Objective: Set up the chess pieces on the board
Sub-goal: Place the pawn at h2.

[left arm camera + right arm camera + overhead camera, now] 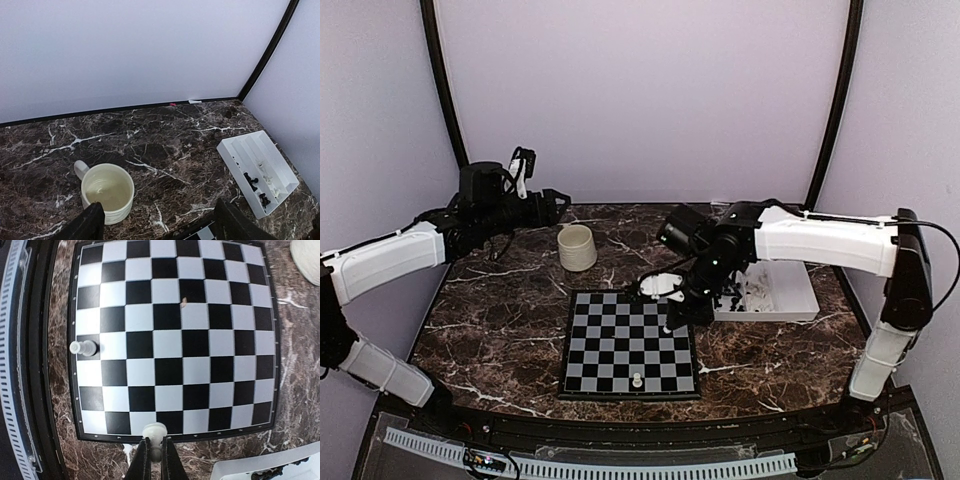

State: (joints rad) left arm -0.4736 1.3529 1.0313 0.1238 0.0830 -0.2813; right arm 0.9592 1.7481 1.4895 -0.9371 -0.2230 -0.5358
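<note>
The right fingers (143,465) pinch a white piece (154,432) at the board's (172,335) right edge, apparently ready to place it. The left fingers (89,224) gape wide (empty) near the cup (107,192), likely keeping clear.

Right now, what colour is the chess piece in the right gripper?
The chess piece is white; the right wrist view shows it best.

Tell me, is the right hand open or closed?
Closed. Its wrist view shows the right hand gripping a white chess piece at the board edge.
</note>
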